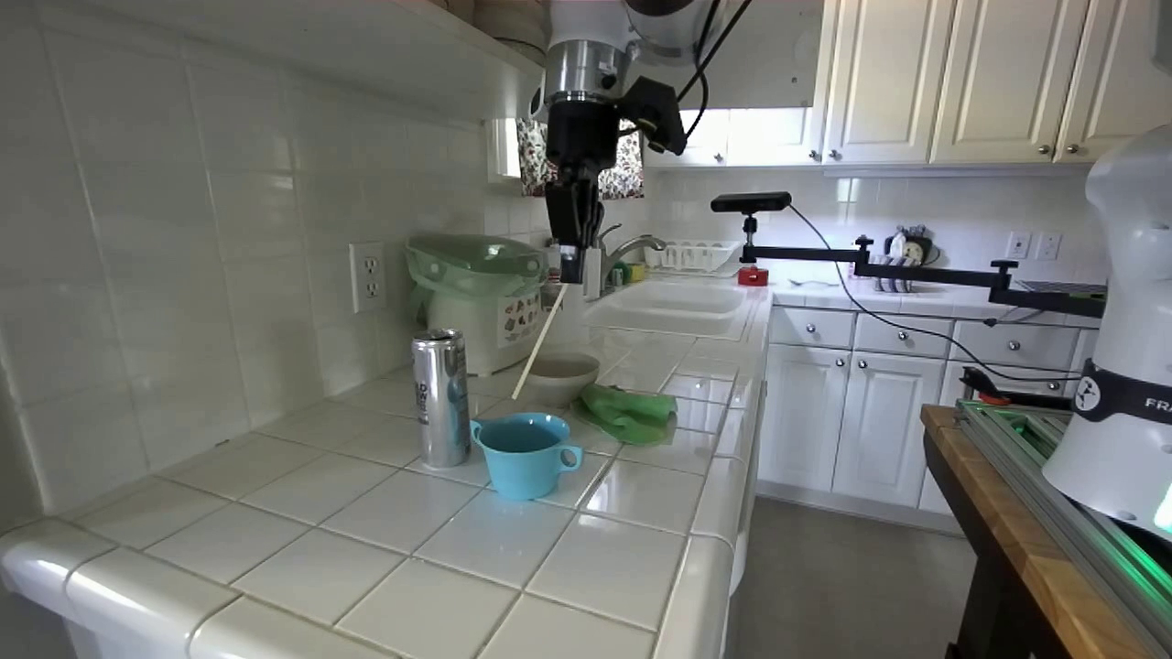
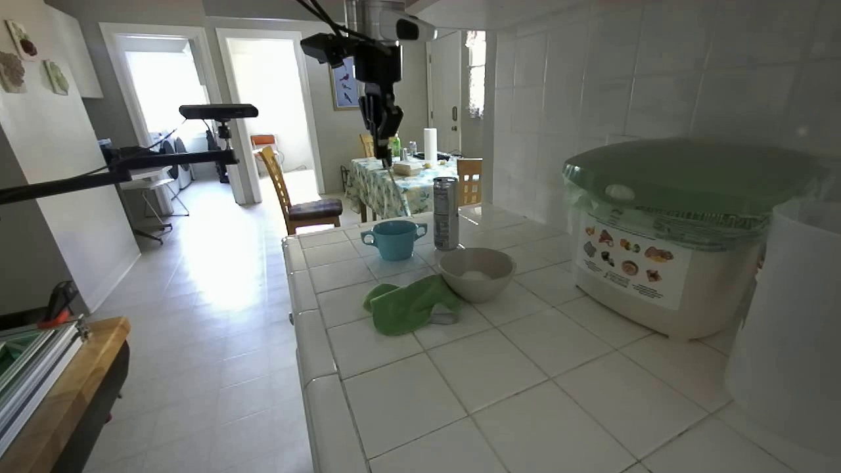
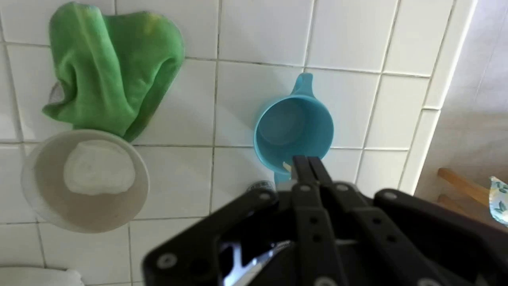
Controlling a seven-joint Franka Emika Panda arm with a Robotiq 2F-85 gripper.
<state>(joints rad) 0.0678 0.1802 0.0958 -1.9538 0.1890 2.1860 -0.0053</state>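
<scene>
My gripper (image 1: 571,267) is shut on a thin pale stick (image 1: 540,341), which hangs down at a slant. The gripper also shows in an exterior view (image 2: 384,157) and in the wrist view (image 3: 310,161). The stick's lower end appears just above the rim of the light-blue two-handled cup (image 1: 524,458) in both exterior views. In the wrist view a short bit of the stick (image 3: 286,166) shows over the edge of the cup (image 3: 291,127); the fingers hide the rest. A silver can (image 1: 441,398) stands upright beside the cup, mostly hidden in the wrist view.
A pale bowl (image 2: 476,279) with a white patch inside stands beside a crumpled green cloth (image 3: 115,71). A green-lidded bin (image 1: 485,302) stands by the tiled wall. A sink (image 1: 678,302) lies beyond. A shelf (image 1: 366,46) hangs overhead. The counter edge (image 2: 322,368) borders the floor.
</scene>
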